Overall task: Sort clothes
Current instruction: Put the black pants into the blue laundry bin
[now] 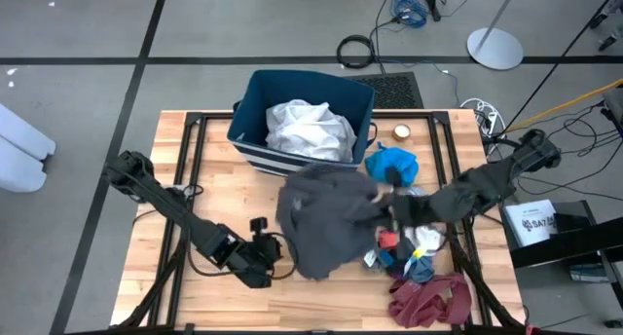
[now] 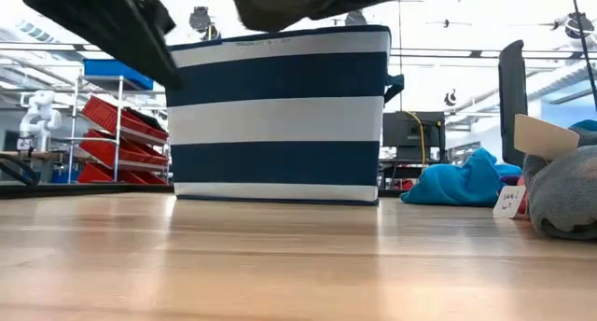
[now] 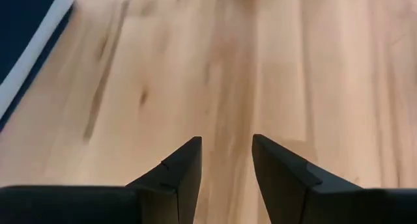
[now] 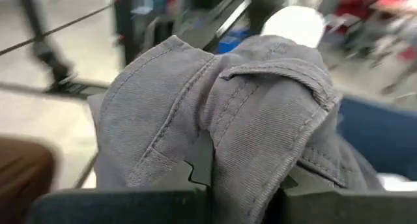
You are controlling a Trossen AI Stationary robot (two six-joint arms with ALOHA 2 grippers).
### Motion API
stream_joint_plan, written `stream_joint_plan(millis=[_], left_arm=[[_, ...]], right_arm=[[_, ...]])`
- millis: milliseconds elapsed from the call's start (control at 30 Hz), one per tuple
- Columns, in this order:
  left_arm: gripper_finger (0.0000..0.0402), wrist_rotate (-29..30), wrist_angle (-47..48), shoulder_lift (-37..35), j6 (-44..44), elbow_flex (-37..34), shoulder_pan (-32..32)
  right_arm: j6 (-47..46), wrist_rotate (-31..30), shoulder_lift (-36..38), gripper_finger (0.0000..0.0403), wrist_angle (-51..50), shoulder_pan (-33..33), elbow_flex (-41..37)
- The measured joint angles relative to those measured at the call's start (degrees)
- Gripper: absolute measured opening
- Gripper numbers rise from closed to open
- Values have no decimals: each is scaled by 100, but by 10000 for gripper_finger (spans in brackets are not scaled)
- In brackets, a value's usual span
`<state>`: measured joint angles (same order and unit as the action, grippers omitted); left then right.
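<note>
My right gripper (image 1: 387,204) is shut on a dark grey garment (image 1: 323,218) that hangs spread over the table's middle, in front of the striped blue bin (image 1: 255,99). Its lower edge shows at the top of the low view (image 2: 317,2). A white garment (image 1: 310,127) lies in the bin. A bright blue top (image 1: 392,165) lies right of the bin. A red piece (image 1: 387,240), white and grey-blue pieces (image 1: 421,257) and a maroon top (image 1: 428,298) lie at the near right. My left gripper (image 1: 271,255) is open and empty over bare wood (image 3: 227,160). My right gripper holds the grey garment by a bunched, seamed fold (image 4: 260,113), several layers, pinched between its two fingers (image 4: 199,163). The cloth drapes over the fingers and hides their tips. The fingers come from the table's right side. The garment hangs lifted, slack.
A small tape roll (image 1: 401,132) lies right of the bin. The table's black frame rails (image 1: 195,150) run along the sides. Bare wood (image 1: 165,286) lies at the near left. A grey cloth with a white tag (image 2: 564,200) lies at the low view's right.
</note>
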<state>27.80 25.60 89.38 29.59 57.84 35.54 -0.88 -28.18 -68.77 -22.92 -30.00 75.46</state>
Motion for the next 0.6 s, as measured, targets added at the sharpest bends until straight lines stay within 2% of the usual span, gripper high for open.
stream_joint_plan(millis=[133,267,367,467,600], left_arm=[[145,-20,-1655,0,-934,-443,-142],[145,-301,-3349,0,-1786,-844,-413],[145,-676,-4279,-9,-2101,-1152,-695],[145,-740,-4912,-9,-2245,-1490,-990],[145,-761,-5621,-9,-2282,-1964,-1337]], right_arm=[[819,-501,241,47,795,258,0],[1796,-529,279,47,2073,730,2],[2264,-420,264,47,2844,1206,2],[2242,-28,258,47,3074,1873,9],[1677,528,151,47,3073,2792,9]])
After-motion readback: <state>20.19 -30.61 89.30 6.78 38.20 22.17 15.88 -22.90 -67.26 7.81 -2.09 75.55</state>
